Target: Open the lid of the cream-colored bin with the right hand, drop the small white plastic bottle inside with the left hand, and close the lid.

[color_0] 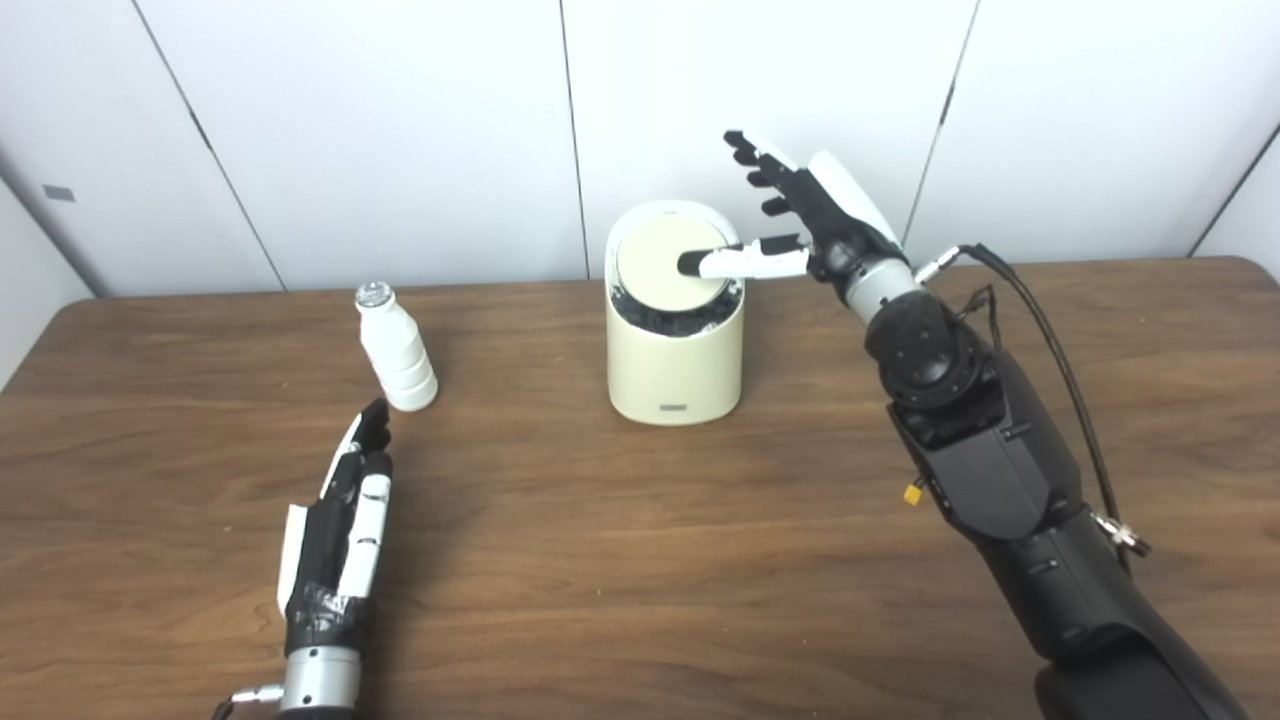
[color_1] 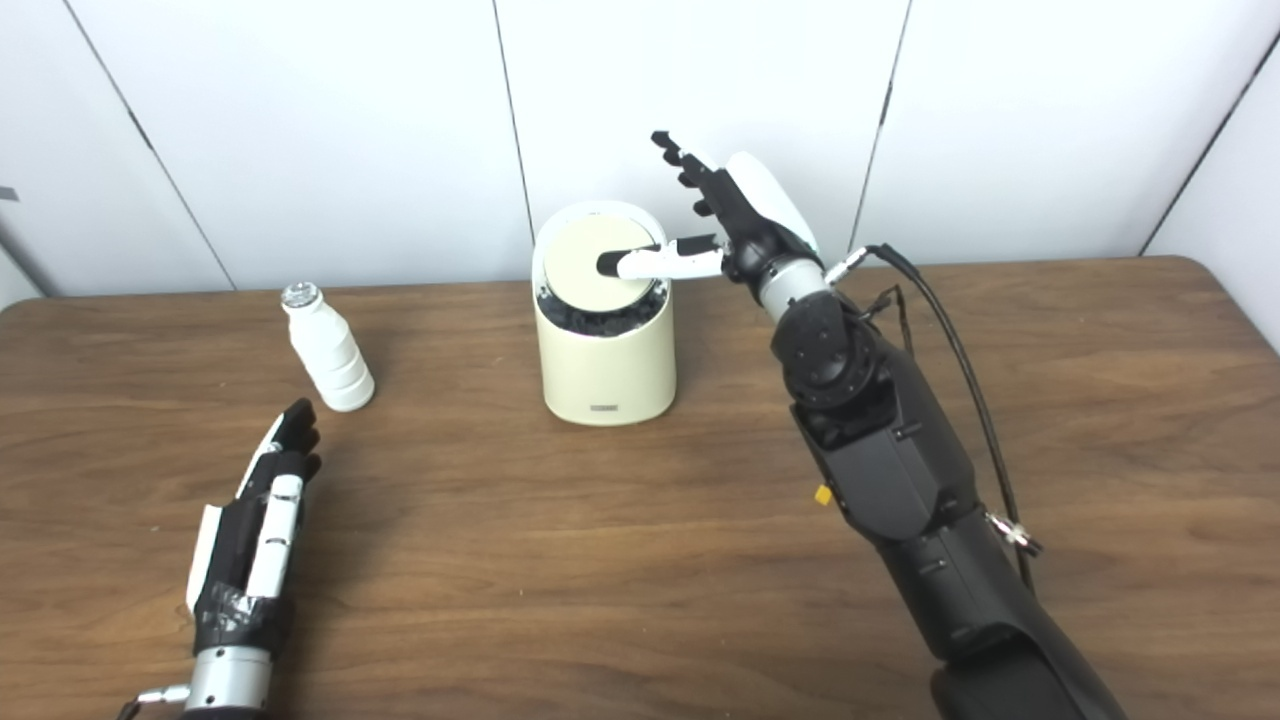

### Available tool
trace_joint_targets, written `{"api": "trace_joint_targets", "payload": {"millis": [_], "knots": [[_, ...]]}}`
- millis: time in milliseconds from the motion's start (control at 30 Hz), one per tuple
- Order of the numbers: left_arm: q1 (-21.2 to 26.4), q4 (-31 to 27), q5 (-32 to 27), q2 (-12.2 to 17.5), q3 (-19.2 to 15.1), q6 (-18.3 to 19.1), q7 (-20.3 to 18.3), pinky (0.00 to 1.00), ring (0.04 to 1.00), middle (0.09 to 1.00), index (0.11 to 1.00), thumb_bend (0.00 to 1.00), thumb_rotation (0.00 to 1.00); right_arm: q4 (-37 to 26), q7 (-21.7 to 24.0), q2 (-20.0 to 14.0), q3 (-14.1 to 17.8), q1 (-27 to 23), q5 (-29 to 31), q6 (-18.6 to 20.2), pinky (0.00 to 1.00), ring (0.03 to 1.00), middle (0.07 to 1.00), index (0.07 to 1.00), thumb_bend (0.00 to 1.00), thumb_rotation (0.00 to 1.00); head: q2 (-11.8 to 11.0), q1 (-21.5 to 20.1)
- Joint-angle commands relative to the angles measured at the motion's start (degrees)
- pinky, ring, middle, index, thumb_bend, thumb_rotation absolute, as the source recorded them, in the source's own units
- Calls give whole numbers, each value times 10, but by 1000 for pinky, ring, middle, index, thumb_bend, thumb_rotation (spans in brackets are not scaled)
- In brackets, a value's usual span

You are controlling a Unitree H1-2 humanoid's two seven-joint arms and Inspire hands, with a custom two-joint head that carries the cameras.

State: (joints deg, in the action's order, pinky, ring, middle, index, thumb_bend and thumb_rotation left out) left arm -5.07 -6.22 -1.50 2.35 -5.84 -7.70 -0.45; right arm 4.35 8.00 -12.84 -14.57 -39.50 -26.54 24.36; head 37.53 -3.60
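The right hand (color_0: 815, 215) is raised beside the cream-colored bin (color_0: 675, 345), fingers spread and pointing up and away, its thumb stretched left with the tip resting on the round lid (color_0: 655, 262), which sits tilted in the bin's mouth with a dark gap showing at its near edge. The left hand (color_0: 340, 525) lies low over the wooden table (color_0: 640, 560), fingers straight and pressed together, holding nothing, tips just near of the small white plastic bottle (color_0: 396, 350). One bottle stands upright, well left of the one bin. Bare tabletop stretches across the near side between the arms.
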Motion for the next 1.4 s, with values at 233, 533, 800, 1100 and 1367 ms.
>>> {"api": "trace_joint_targets", "payload": {"millis": [233,533,800,1100,1367], "knots": [[-13,17,-19,-15,10,-15,-2,1000,995,976,956,339,900,22,-13,1,-13,-46,-27,-42,818,893,917,926,806,389,2,-1],[-12,18,-17,-15,11,-14,-1,1000,987,972,952,335,887,39,-6,-7,-24,-47,-37,-60,899,910,914,935,836,420,2,0],[-12,15,-20,-16,11,-15,-2,1000,990,972,951,325,874,45,-4,-10,-24,-45,-43,-64,928,913,915,934,804,308,4,-1],[-11,18,-24,-14,10,-18,-5,1000,991,976,955,337,850,56,-8,-12,-23,-43,-47,-68,933,918,920,935,795,264,6,-3],[-10,18,-24,-13,10,-20,-5,1000,995,982,959,346,820,66,-24,-12,-23,-40,-54,-88,954,917,918,926,827,184,7,-4]]}}
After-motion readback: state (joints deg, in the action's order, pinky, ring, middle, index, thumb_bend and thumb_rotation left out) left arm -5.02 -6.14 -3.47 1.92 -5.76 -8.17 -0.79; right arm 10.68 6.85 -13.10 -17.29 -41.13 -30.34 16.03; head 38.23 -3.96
